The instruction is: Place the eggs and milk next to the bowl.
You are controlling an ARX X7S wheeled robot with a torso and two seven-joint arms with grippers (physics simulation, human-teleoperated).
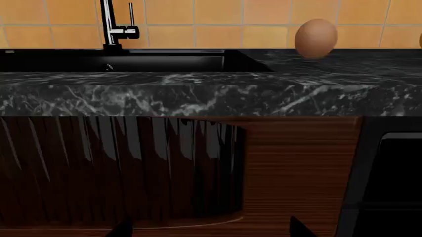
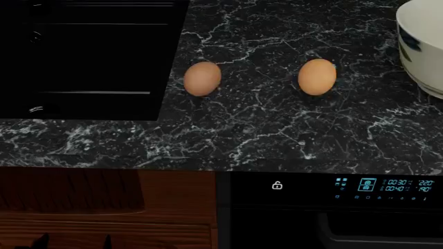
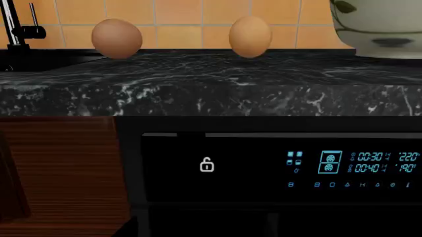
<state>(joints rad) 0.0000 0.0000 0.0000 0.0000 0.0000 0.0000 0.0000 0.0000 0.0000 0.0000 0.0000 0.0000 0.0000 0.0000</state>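
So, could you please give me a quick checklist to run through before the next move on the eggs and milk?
1. Both eggs located: ok. The darker egg lies beside the sink; the lighter egg lies nearer the bowl.
2. Eggs free to grasp: ok. Each sits alone on the countertop, apart from the other.
3. Eggs next to the bowl: not ok. Open counter separates both from it.
4. Milk located: not ok. No carton shows in any view.
5. Jaws open: cannot tell. Only dark tips at the frame edges are visible.
6. Arms raised to the counter: ok. Both wrist cameras sit slightly above the counter top.
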